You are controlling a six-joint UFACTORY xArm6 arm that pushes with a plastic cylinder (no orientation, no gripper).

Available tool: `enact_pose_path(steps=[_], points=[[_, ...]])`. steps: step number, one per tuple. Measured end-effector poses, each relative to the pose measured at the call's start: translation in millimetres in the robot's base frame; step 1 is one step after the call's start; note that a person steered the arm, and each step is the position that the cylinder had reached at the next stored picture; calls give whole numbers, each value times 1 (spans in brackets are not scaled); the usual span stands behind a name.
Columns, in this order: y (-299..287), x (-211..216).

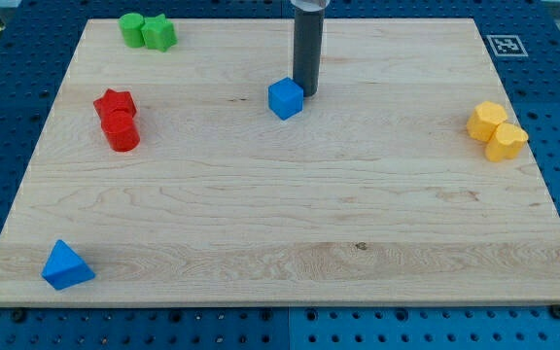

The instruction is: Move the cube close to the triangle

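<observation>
A blue cube (285,98) sits on the wooden board, a little above the middle. A blue triangle (66,265) lies near the board's bottom left corner, far from the cube. My tip (309,92) stands just to the right of the cube, touching or almost touching its right side. The dark rod rises from there out of the view's top.
Two green blocks (147,31) sit together at the top left. Two red blocks (117,119) sit together at the left. Two yellow blocks (497,130) sit together at the right edge. The board (280,224) rests on a blue perforated table; a marker tag (506,45) is at the top right.
</observation>
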State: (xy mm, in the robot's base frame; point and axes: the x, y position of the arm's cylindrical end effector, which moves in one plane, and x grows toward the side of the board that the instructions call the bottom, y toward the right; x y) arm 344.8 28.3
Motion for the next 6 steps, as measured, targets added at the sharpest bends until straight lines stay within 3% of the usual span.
enact_pose_path(steps=[3,6], points=[[-48,45],[-87,55]])
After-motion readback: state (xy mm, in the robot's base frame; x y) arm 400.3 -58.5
